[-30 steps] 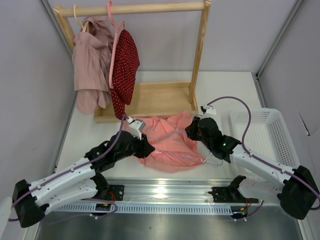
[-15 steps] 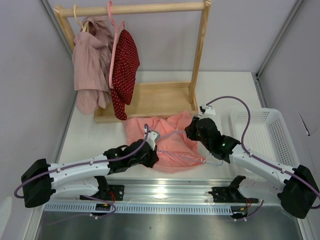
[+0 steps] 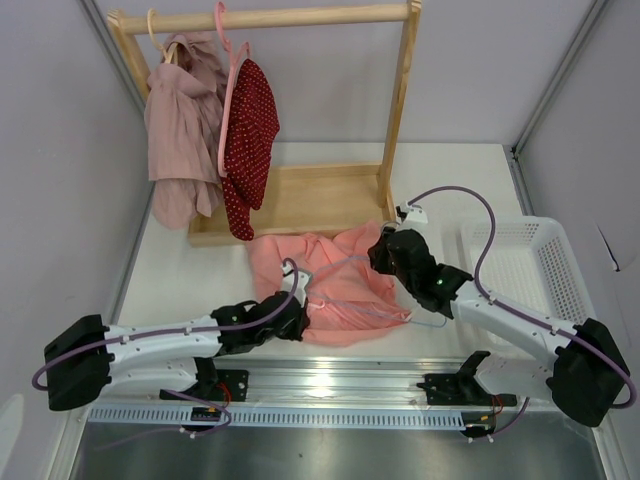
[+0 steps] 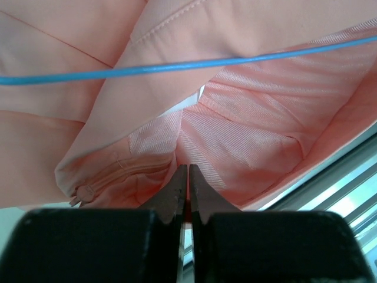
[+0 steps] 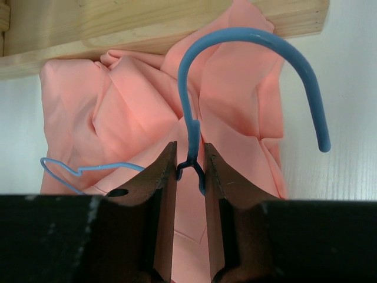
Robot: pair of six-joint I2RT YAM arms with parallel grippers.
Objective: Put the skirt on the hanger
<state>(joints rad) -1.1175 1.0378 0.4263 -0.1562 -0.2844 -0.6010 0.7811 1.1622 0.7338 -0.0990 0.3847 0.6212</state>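
My left gripper [image 4: 187,170] has dropped from above the middle of the skirt [image 3: 340,275] to its near hem, pressed together there, while my right gripper [image 5: 190,154] pinches the hanger [image 5: 253,34] lying across it mid-worktop [image 3: 200,270], so I judge threading can begin.

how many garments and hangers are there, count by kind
garments: 3 (skirt, red dotted garment, mauve garment)
hangers: 3 (blue hanger, pink hanger, cream hanger)
total: 6
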